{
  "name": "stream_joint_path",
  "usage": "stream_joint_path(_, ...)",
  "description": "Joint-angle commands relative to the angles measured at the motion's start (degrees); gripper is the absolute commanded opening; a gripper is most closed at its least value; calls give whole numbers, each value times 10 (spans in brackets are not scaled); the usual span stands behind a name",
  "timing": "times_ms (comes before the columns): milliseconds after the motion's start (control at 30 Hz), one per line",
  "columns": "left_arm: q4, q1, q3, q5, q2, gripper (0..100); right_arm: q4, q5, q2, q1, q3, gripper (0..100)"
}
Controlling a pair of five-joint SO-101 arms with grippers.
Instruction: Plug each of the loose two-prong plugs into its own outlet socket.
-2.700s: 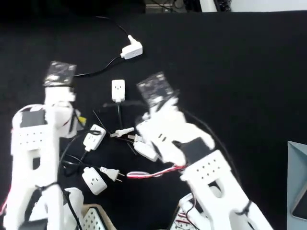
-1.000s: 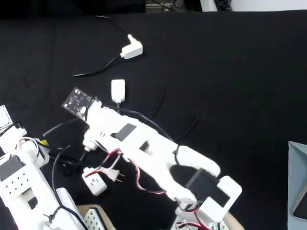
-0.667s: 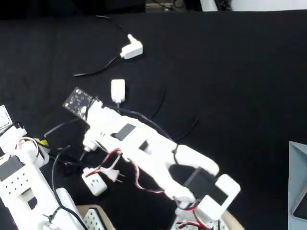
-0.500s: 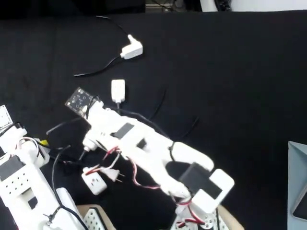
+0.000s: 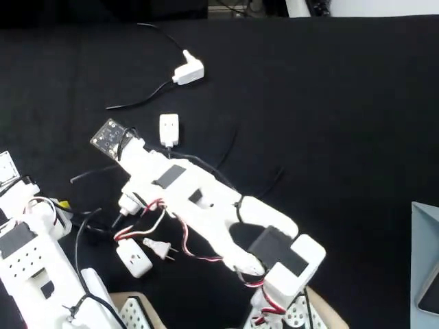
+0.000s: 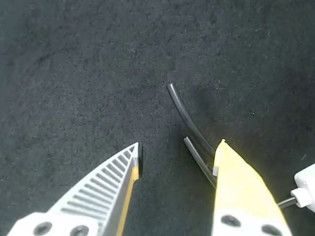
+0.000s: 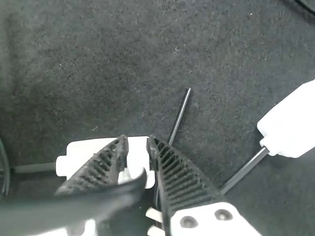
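Observation:
In the high view my right arm (image 5: 199, 199) lies slantwise over the black mat, its gripper (image 5: 127, 203) low among the black cables. The right wrist view has its black fingers (image 7: 170, 162) nearly together on a white plug body (image 7: 81, 155); whether that is seated in a socket is hidden. A white socket (image 5: 169, 129) lies beyond the wrist, seen close by as the white socket (image 7: 290, 125). Another socket (image 5: 134, 258) and a loose two-prong plug (image 5: 158, 249) lie side by side, apart. My left gripper (image 6: 179, 143) is open over bare mat beside two black cable ends (image 6: 189, 128).
A white plug seated in a white socket, each with its cable, lies at the far side of the mat. My left arm (image 5: 27, 247) stands at the near left corner. A grey box (image 5: 425, 260) sits at the right edge. A perforated board (image 5: 134, 312) lies at the near edge.
The right arm has swung from the middle over to the left sockets and stretched out flat. The left arm has drawn back to the near left. In the last second the right wrist shifted slightly.

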Motion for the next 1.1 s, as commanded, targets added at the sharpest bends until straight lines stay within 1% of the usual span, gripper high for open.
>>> stream_joint_path(0,-7,-3,-4,0,-4,245,20,-2,-9,13,-5,11)
stream_joint_path(133,-7,-3,-4,0,-5,245,20,-4,-95,38,-3,11)
stream_joint_path(333,-7,-3,-4,0,-5,245,18,-4,-206,115,-3,11)
stream_joint_path(467,-7,-3,-4,0,-5,245,11,-4,-220,170,-6,11)
stream_joint_path(667,-7,-3,-4,0,-5,245,-69,-4,-222,269,30,11)
stream_joint_path(767,-11,-1,3,0,-8,245,-81,-4,-228,316,52,12)
stream_joint_path(967,-11,0,6,0,-9,245,-83,-4,-269,355,104,12)
stream_joint_path(1067,-11,0,7,0,-9,245,-86,-4,-280,388,112,12)
